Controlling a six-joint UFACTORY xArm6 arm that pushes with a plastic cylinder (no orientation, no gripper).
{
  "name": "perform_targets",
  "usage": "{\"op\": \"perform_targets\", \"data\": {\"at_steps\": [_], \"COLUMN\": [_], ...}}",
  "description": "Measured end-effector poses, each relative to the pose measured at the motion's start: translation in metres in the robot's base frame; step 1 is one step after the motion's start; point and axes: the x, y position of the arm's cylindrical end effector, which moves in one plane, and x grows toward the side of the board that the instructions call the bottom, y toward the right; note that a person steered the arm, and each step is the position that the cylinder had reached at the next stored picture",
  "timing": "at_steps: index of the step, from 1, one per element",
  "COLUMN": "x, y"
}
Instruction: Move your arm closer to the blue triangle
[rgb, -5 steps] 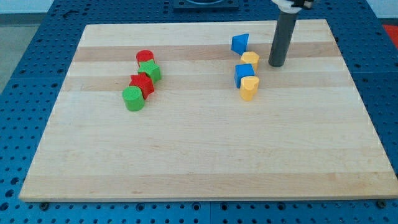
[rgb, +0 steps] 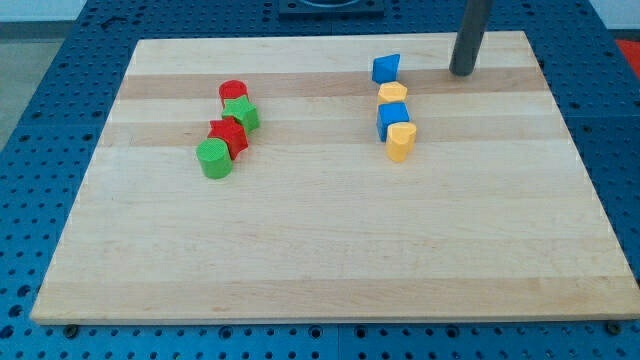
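Wooden board (rgb: 330, 250) lay on a blue perforated table (rgb: 30, 150), and my tip (rgb: 462, 73) stood near the board's top edge, toward the view's right. I had no pincer, only a plain rod, so it held nothing. The blue triangle (rgb: 386, 68) sat to the left of my tip, near but apart, with bare wood between them. Below the triangle, lower left of my tip, a yellow block (rgb: 392, 94), a blue cube (rgb: 393, 118) and a second yellow block (rgb: 400, 141) made a close column. Far to the left sat a red cylinder (rgb: 233, 92), a green star (rgb: 241, 113), a red star (rgb: 228, 135) and a green cylinder (rgb: 213, 159).
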Motion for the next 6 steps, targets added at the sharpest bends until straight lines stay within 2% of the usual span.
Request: {"op": "perform_targets", "data": {"at_steps": [1, 4, 6], "x": [-0.015, -0.015, 0.002], "y": [-0.01, -0.066, -0.081]}}
